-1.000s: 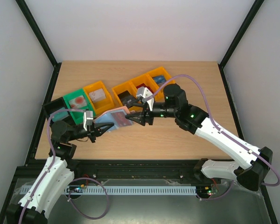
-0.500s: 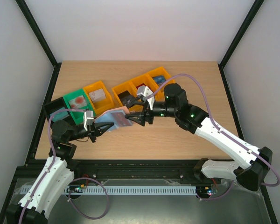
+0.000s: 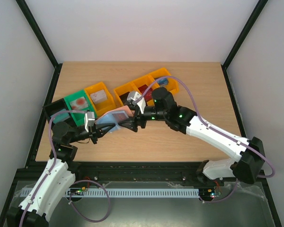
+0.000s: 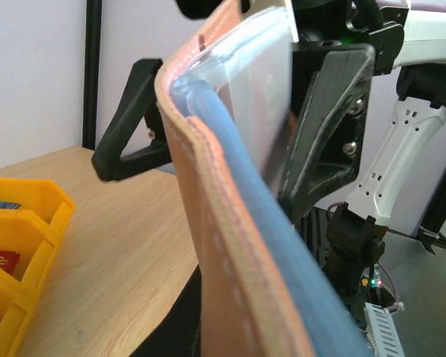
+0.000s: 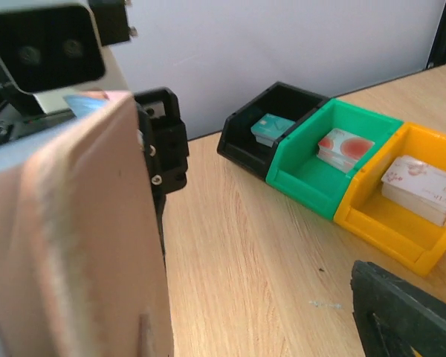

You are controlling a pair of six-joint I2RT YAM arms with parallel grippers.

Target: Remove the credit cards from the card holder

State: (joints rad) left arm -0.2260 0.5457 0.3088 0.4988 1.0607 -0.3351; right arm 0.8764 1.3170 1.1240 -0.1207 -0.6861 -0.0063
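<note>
Right gripper [image 3: 129,124] now further left, fingers spread wider, straddling card holder [image 3: 114,115]; left gripper [image 3: 98,132] pinches holder's left end. Pull likely next.

The card holder [image 5: 67,245] looks blurry up close, and the left and bottom edges cut it off. The cards [image 3: 99,97] in the far bins [image 3: 95,87] are too small to read.

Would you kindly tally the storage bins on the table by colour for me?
Black bin: 1
Green bin: 1
Yellow-orange bins: 4
Total: 6
</note>
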